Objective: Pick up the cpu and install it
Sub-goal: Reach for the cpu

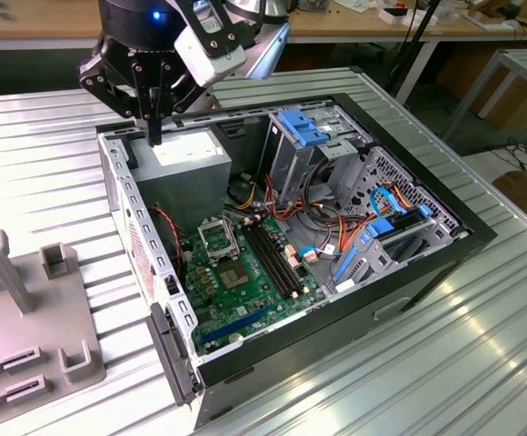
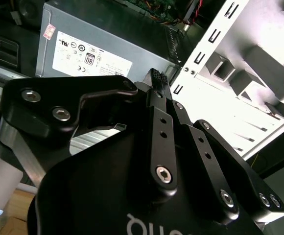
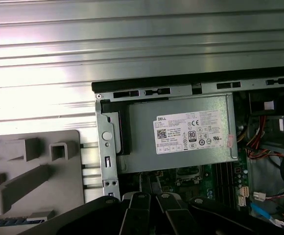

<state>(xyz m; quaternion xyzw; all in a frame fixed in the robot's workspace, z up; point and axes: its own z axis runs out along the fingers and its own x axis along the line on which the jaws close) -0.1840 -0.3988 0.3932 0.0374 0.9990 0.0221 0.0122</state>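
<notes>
Currently my gripper (image 1: 154, 136), fingers pressed together, hangs over the power supply (image 1: 186, 153); the cpu (image 1: 216, 238) sits nearer, toward the exterior view's right.

Exterior view oblique from above, both wrist views close over power supply (image 3: 181, 132)

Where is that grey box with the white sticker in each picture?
Exterior view: the power supply sits against the case wall, on the exterior view's left.
First wrist view: power supply just inside the case wall.
Second wrist view: power supply beyond the gripper.
Shared landmark: its white sticker.
</notes>
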